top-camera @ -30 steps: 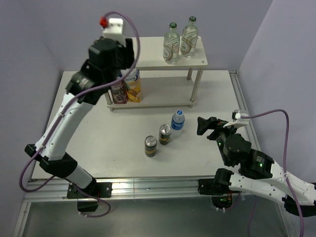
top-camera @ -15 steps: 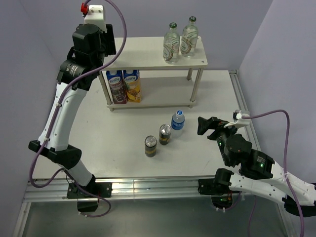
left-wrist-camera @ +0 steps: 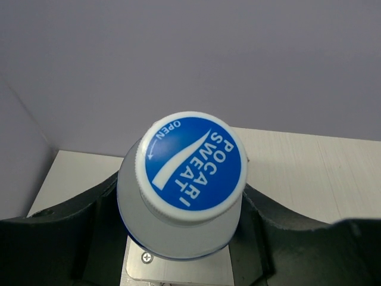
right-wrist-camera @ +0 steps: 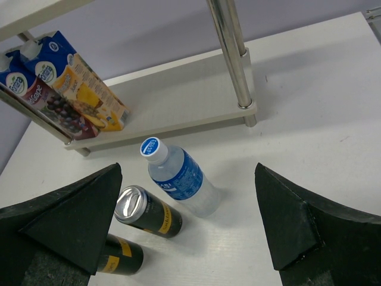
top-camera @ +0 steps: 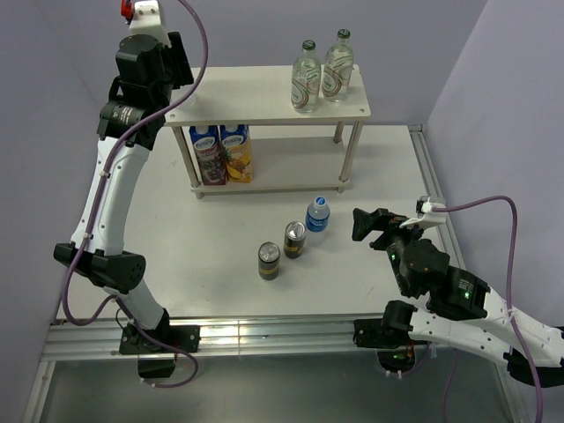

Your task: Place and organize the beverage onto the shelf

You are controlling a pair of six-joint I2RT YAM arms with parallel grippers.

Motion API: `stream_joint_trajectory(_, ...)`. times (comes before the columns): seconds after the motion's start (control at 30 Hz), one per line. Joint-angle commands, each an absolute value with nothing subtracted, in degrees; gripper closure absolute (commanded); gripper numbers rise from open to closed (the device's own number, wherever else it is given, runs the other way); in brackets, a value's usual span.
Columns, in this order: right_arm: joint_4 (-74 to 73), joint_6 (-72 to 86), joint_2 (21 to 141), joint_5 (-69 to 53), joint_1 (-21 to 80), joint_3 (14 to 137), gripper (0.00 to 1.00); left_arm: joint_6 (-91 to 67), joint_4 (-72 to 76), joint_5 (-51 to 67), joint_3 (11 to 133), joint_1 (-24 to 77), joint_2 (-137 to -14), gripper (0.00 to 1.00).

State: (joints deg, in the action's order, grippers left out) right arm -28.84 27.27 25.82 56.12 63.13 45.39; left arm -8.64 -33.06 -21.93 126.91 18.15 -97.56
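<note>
The left gripper (left-wrist-camera: 184, 232) clamps a blue-capped water bottle (left-wrist-camera: 189, 170), apparently above the left end of the shelf (top-camera: 264, 107), and the right gripper (right-wrist-camera: 187, 173) stands open; set too near that edge, the bottle may tip off.

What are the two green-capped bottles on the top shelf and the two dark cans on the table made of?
The green-capped bottles look like clear glass: see-through with bright glints, though hard plastic is possible. The dark cans look like metal, likely aluminium: silvery top with a pull tab, glossy dark sides.
</note>
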Motion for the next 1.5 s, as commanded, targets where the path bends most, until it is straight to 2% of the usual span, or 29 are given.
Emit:
stream_joint_trajectory(0.0, -28.7, 27.9, 26.1, 57.3, 63.5, 45.1, 0.01, -10.5, -26.0, -19.2, 126.3, 17.7, -95.5, 0.44)
stream_joint_trajectory(0.03, -28.7, 27.9, 26.1, 57.4, 63.5, 45.1, 0.01, -10.5, -26.1, -19.0, 125.9, 17.6, -95.6, 0.35)
stream_joint_trajectory(0.1, -28.7, 27.9, 26.1, 57.4, 63.5, 45.0, 0.01, -10.7, -26.3, -18.6, 125.8, 17.4, -96.1, 0.24)
stream_joint_trajectory(0.2, -28.5, 27.9, 26.1, 57.5, 63.5, 44.9, 0.01, -11.1, -26.7, -17.6, 125.9, 17.1, -96.9, 0.16)
stream_joint_trajectory(0.7, -28.4, 28.1, 26.5, 58.0, 63.5, 44.6, 0.01, -11.1, -24.9, -16.7, 123.1, 16.2, -97.2, 0.14)
stream_joint_trajectory(1.23, -28.2, 28.2, 26.5, 58.1, 63.5, 44.5, 0.01, -11.9, -21.8, -17.4, 112.9, 16.1, -93.9, 0.13)
stream_joint_trajectory(1.47, -27.9, 28.1, 26.0, 58.0, 63.5, 44.3, 0.01, -11.9, -21.0, -17.8, 108.3, 16.0, -89.2, 0.07)
